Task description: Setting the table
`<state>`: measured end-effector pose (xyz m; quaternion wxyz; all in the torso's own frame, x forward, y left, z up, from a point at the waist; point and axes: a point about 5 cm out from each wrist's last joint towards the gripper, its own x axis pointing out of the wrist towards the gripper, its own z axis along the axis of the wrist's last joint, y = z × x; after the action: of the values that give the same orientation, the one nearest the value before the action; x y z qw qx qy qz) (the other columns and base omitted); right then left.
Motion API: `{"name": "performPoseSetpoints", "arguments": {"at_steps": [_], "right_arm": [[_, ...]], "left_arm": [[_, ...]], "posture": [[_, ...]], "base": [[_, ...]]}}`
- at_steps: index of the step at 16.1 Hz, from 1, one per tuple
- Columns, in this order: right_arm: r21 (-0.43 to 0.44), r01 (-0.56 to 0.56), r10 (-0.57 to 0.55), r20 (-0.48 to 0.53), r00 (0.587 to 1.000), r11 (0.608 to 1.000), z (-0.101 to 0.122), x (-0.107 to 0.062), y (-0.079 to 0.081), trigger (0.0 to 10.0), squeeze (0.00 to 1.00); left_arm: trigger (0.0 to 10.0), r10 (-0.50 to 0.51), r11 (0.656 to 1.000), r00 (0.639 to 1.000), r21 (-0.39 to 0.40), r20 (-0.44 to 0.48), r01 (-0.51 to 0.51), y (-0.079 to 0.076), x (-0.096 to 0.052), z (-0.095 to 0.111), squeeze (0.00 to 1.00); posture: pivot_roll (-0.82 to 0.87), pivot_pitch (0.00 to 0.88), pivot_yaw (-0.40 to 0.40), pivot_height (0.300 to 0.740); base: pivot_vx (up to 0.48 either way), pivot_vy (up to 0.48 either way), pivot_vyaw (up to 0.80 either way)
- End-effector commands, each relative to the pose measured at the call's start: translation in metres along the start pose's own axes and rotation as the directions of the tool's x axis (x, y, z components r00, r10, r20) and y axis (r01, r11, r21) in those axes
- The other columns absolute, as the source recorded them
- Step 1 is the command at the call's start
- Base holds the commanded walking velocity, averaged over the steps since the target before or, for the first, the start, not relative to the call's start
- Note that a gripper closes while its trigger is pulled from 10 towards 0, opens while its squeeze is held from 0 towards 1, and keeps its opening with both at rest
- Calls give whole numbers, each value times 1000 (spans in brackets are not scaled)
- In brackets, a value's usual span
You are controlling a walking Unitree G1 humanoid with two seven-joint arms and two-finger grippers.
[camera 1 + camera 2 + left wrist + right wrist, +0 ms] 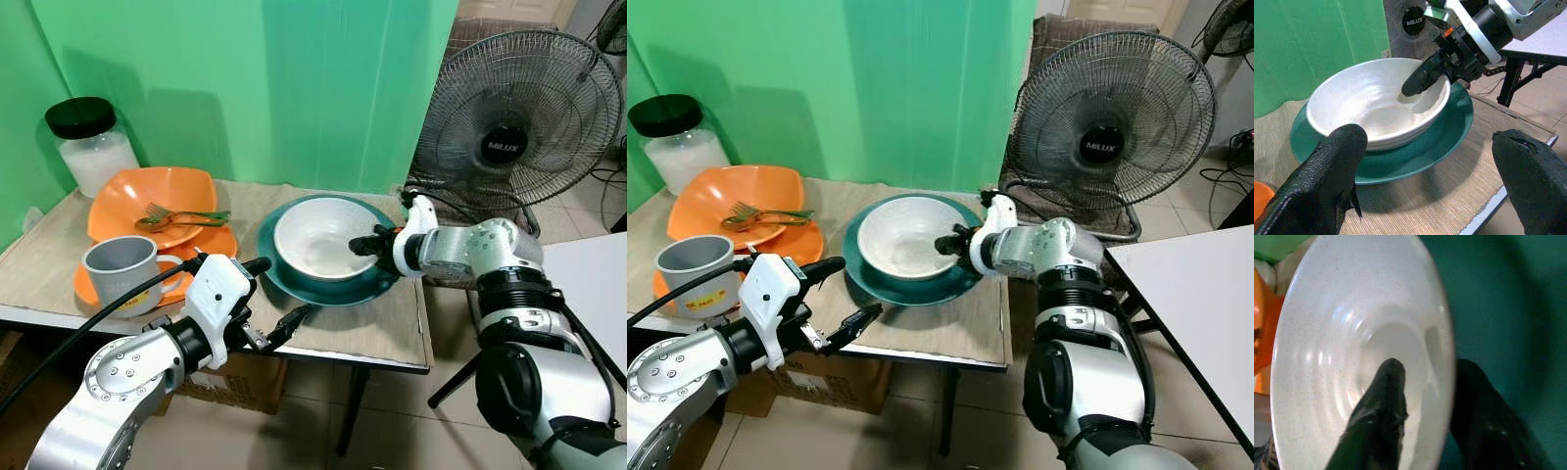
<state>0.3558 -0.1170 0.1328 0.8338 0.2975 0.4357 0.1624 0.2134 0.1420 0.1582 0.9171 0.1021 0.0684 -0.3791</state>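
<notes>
Black and spread wide with nothing between, our left gripper [265, 305] waits at the near table [392, 338] edge, while our right gripper [1425, 396] pinches the white bowl [318, 235] rim on the teal plate [377, 279], probably for lifting; our right wrist view reveals one finger inside.

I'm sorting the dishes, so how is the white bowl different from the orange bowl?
The white bowl is round and sits on a teal plate; the orange bowl is squarish, on an orange plate. The white bowl is empty, its rim between the right gripper fingers; the orange bowl holds a fork. Both stand upright on the table.
</notes>
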Motion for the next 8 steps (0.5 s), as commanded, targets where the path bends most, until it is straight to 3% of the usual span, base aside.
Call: {"name": "performPoseSetpoints", "arguments": {"at_steps": [1, 8], "right_arm": [[-2, -15, 16, 23, 1000, 1000, 6, -3, 5, 0, 0], [22, -63, 63, 19, 998, 998, 2, -1, 12, 0, 0]], "left_arm": [[10000, 2, 1000, 1000, 9, -13, -2, 1, 1, -2, 0], [10000, 22, 999, 1000, 29, -16, -21, 6, 4, -1, 0]], "posture": [[-82, 0, -17, 740], [-58, 0, -8, 740]], "base": [[0, 0, 0], [0, 0, 0]]}}
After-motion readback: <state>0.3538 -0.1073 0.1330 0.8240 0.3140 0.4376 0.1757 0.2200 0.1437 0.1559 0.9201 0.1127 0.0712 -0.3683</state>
